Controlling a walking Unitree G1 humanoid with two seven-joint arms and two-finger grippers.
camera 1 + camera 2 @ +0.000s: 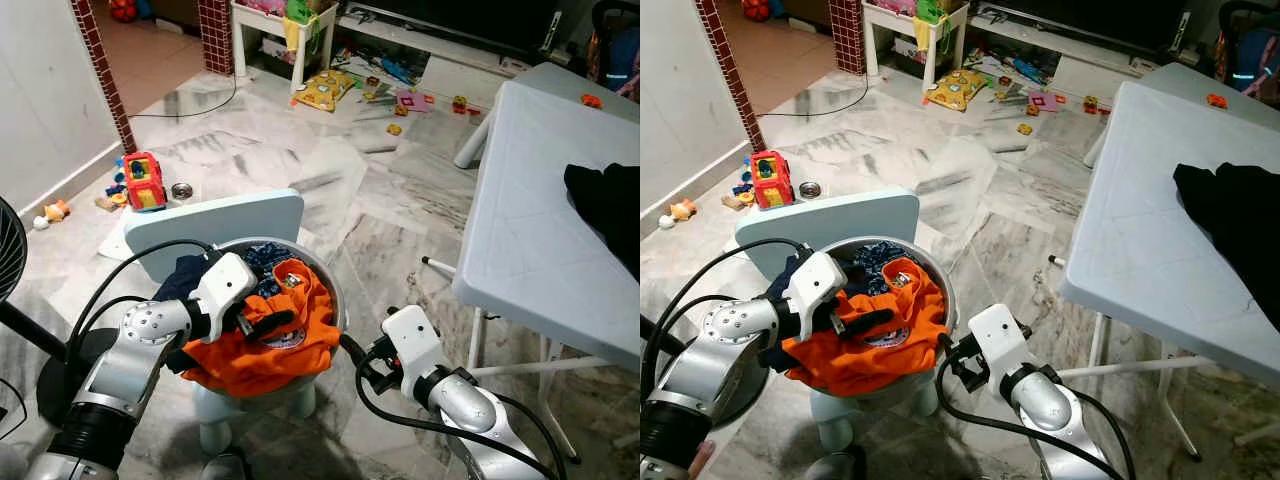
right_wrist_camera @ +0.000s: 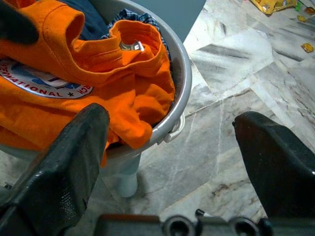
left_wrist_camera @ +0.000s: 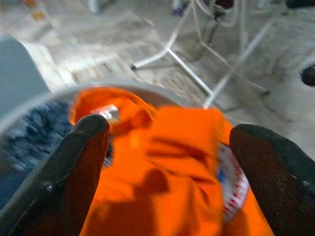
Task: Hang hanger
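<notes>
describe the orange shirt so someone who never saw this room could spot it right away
Start at the pale blue chair left of the white folding table; a grey basin of laundry sits on its seat. The orange shirt lies on top, spilling over the rim under the open left gripper. Unlike the dark blue clothes beneath, it is bright orange with a round printed logo.

Item: orange shirt [image 1: 262,345], crumpled, with a round white printed emblem on the front. You find it heaped on top of dark blue clothes in a grey round basin [image 2: 184,73], one fold hanging over the rim.

Position: directly under your left gripper [image 1: 265,322], whose fingers stand spread over the emblem; just ahead of your right gripper [image 2: 172,128], also spread, near the basin's rim.

Item: small cloth label inside the shirt's collar, beyond the left fingertips.
</notes>
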